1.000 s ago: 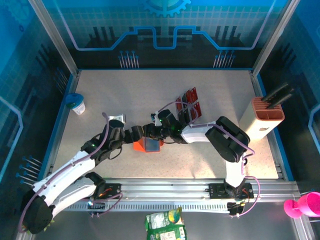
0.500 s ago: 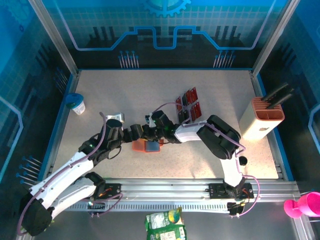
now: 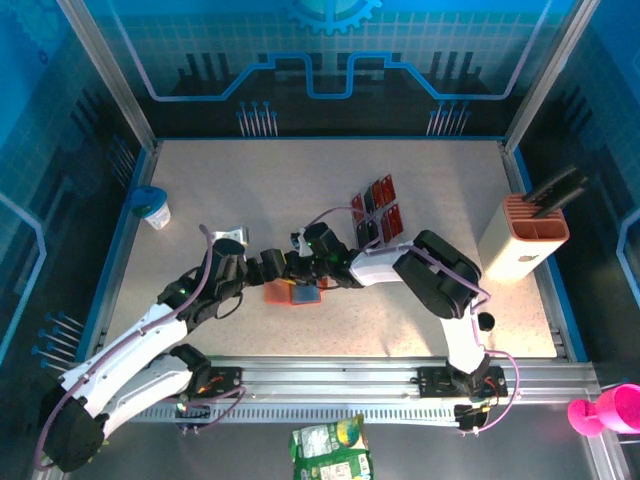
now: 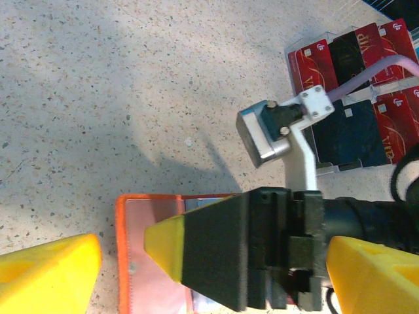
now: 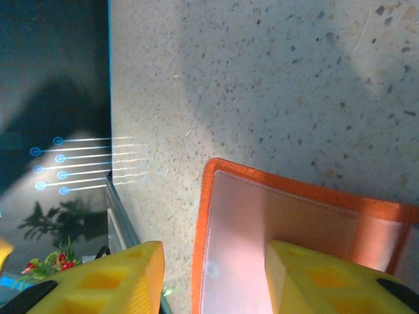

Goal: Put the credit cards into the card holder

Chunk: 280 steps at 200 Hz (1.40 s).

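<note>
Left gripper [image 4: 209, 265] wide apart. Right gripper [image 5: 216, 271] part open, straddling the card holder [image 5: 275, 216] edge. Cards [image 4: 347, 78] at 1 o'clock look thin, stiff and slick, so you'd pinch an edge.

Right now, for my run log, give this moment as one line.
left claw: open, raised near card holder | right claw: open, over holder's edge | cards: on table, beyond holder

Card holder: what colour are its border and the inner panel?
Card holder: orange border, pale pink inner panel; clearest in the right wrist view.
</note>
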Tool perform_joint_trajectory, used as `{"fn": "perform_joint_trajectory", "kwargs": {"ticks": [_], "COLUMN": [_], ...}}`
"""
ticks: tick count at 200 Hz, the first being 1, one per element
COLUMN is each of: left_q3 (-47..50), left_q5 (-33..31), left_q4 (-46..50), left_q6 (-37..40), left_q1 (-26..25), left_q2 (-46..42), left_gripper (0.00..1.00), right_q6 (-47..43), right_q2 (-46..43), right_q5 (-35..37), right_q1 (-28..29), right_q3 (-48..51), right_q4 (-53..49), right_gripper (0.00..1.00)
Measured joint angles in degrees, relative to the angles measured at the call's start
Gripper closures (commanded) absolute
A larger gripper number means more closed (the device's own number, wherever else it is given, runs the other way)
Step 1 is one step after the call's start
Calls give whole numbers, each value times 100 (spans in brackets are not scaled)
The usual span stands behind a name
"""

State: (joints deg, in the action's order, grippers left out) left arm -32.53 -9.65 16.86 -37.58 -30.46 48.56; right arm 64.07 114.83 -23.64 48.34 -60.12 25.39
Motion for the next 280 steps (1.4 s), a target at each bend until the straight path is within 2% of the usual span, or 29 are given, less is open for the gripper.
{"fn": "perform_joint_trajectory", "kwargs": {"ticks": [66, 117, 152, 189, 217, 266, 280], "left_q3": [0, 4, 83, 153, 153, 151, 151], "left_q5": [2, 2, 2, 4, 4, 13, 46], "left_q4": [-24, -107, -275, -350, -415, -433, -435], "left_q6": [0, 31, 55, 133, 223, 380, 417], "left_q1": [26, 31, 35, 37, 35, 35, 35], "left_q2": [188, 601, 1025, 1388, 1574, 1895, 1963], "left_gripper": [9, 6, 3, 1, 1, 1, 1], "right_q6": [-415, -1471, -2081, -2369, -2474, -2603, -2614], "right_q2": [-1285, -2234, -2326, -2004, -1635, -1447, -1464], "right_q5": [101, 968, 1602, 1882, 1917, 1919, 1923], "right_q1": [-343, -492, -490, -474, -435, -426, -426], "right_q3": [546, 643, 608, 472, 382, 330, 354], "right_q4": [-439, -2140, -3191, -3595, -3615, -3630, -3628], "right_gripper": [54, 54, 54, 56, 65, 93, 98]}}
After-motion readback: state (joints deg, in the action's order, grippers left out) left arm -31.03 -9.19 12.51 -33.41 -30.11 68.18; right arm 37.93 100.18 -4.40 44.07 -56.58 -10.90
